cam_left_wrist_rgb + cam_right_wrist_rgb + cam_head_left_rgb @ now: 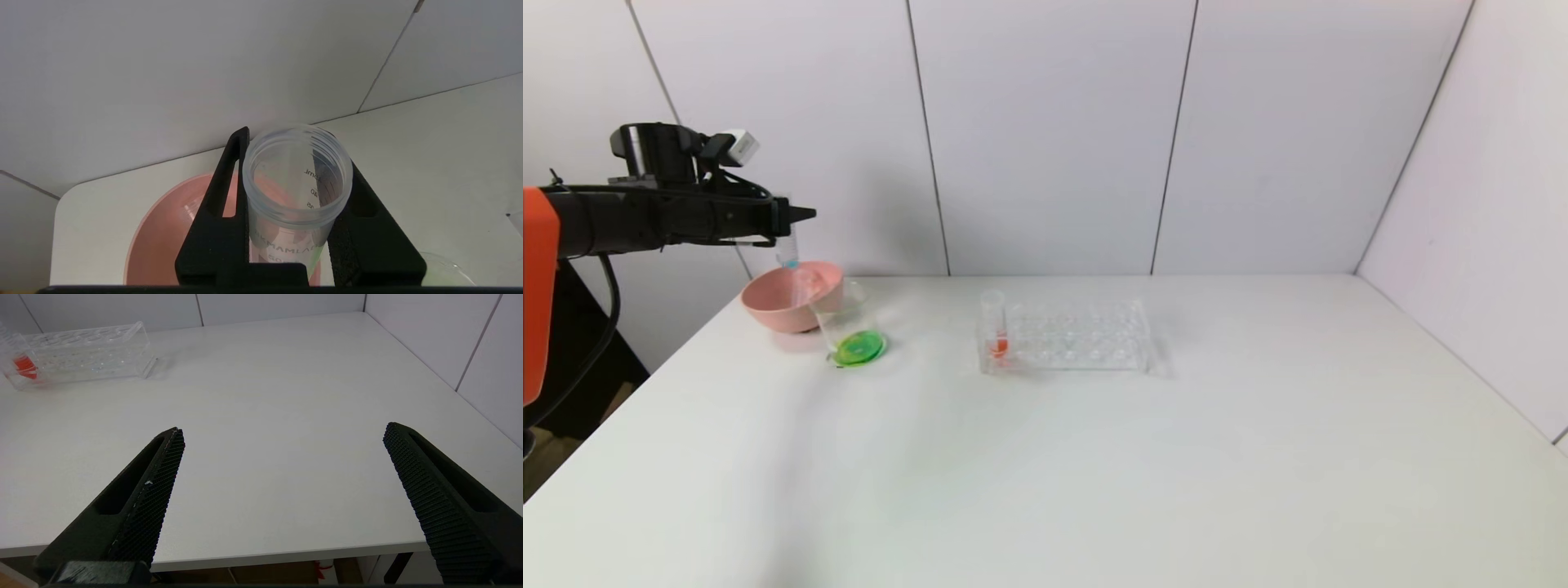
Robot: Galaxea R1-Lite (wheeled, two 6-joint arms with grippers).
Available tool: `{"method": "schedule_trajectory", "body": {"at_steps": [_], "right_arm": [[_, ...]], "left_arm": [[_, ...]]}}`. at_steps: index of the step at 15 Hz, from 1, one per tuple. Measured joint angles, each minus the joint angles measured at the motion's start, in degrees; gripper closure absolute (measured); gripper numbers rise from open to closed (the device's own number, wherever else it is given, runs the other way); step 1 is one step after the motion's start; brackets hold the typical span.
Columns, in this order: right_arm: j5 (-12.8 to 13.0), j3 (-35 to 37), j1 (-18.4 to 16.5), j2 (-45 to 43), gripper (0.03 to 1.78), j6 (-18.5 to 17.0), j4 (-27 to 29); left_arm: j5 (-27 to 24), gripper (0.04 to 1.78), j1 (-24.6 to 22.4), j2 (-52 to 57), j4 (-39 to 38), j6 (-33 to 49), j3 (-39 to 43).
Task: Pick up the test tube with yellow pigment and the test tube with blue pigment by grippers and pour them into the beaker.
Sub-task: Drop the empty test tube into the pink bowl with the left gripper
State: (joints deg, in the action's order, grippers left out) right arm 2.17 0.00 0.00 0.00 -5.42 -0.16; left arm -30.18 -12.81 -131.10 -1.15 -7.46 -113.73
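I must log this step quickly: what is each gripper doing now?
Left gripper: shut on the test tube with blue pigment, above the pink bowl.
Right gripper: jaws open, holding nothing, over the table.

Clear plastic tube [295, 192], seemingly smooth

Left arm [645, 219] black with an orange segment at the picture edge, black cables looping under and along it, a black camera block with a pale whitish cap on top, tapering to a pointed black tip. Left gripper [292, 212] fingers [222, 192] matte black, wedge-shaped, each with a slotted cutout. Right gripper [282, 435] fingers [151, 490] black, long and tapered, fine knurled grid texture on the inner faces, a long slot in the outer side
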Motion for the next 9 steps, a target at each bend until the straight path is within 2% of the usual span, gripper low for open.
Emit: {"method": "schedule_trajectory", "body": {"at_steps": [9], "right_arm": [[0.02,0.0,0.0,0.0,0.04,0.0,0.0]], "left_arm": [[-0.32,1.29,-0.11,-6.58,-3.21,0.05,-0.09]]}}
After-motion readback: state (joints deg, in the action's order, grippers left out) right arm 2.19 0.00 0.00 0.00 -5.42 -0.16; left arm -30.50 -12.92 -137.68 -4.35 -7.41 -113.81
